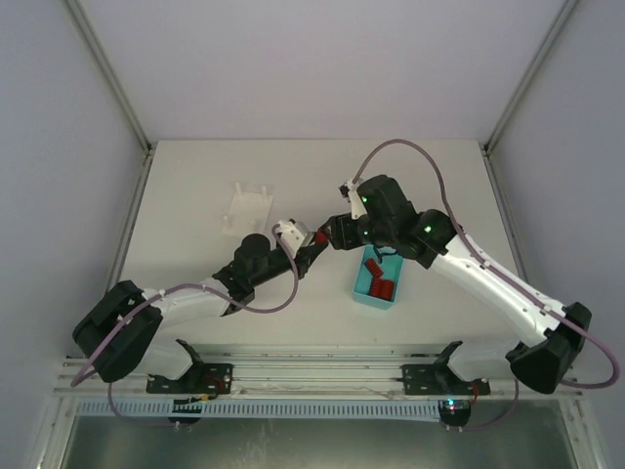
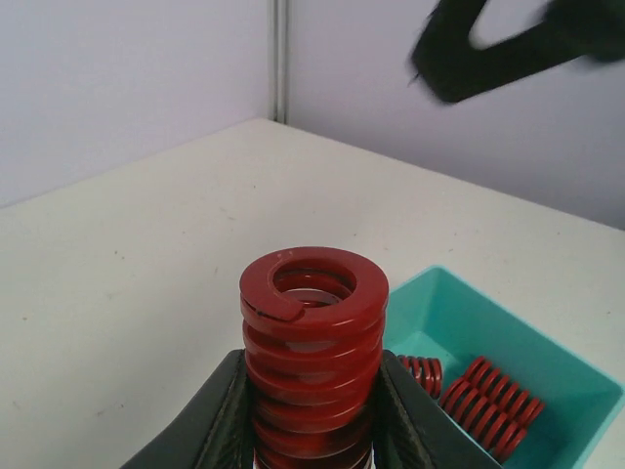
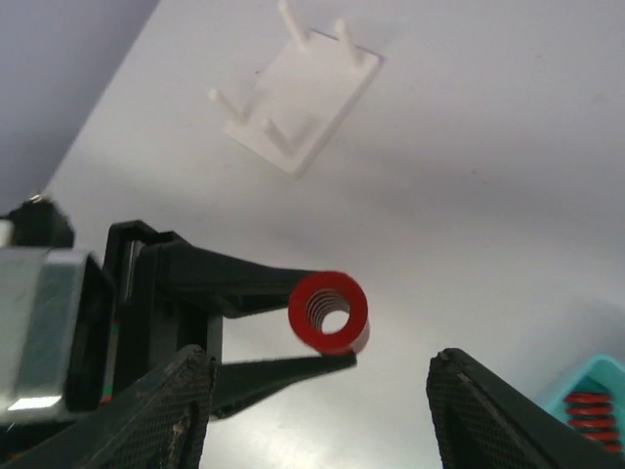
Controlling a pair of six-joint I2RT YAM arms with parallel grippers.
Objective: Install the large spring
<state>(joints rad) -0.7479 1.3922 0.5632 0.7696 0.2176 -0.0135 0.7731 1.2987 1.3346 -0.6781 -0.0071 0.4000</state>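
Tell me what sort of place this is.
Probably a robot assembly test cell: a white table enclosed by plain grey walls, a white plastic pegged fixture plate, and a teal plastic bin of small red coil springs.

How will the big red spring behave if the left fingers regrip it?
Probably stiff: the spring has thick, tightly stacked coils and shows no squash between the fingers. Its round sides may slip or twist. Dropped on the table, it would likely roll.
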